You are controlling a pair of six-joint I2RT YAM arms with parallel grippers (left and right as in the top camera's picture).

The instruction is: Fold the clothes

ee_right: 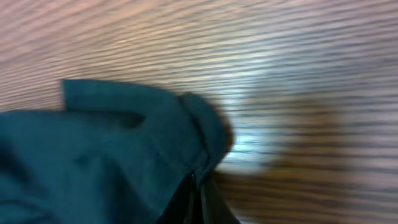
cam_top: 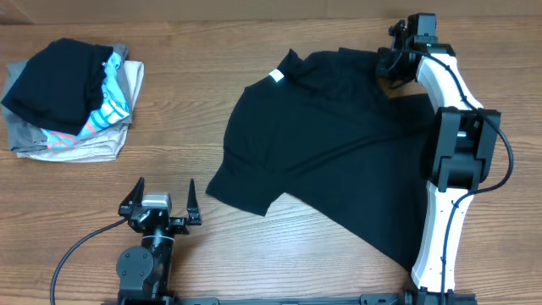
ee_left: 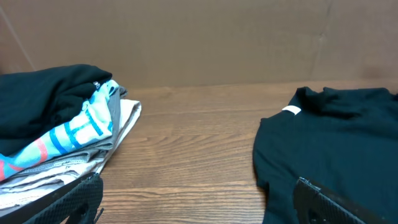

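Observation:
The black T-shirt (cam_top: 330, 144) lies spread and rumpled on the table's right half, its white neck label (cam_top: 276, 76) at the far left of it. My right gripper (cam_top: 395, 66) is at the shirt's far right corner, shut on a fold of the fabric (ee_right: 155, 149); the right wrist view is blurred. My left gripper (cam_top: 161, 203) is open and empty near the front edge, left of the shirt's near sleeve. The shirt (ee_left: 336, 149) and label (ee_left: 290, 111) also show in the left wrist view, with the finger tips (ee_left: 199, 205) wide apart.
A pile of folded garments (cam_top: 72, 97), black on top of turquoise-patterned and grey ones, sits at the far left; it also shows in the left wrist view (ee_left: 56, 130). The right arm (cam_top: 453, 161) reaches over the shirt's right side.

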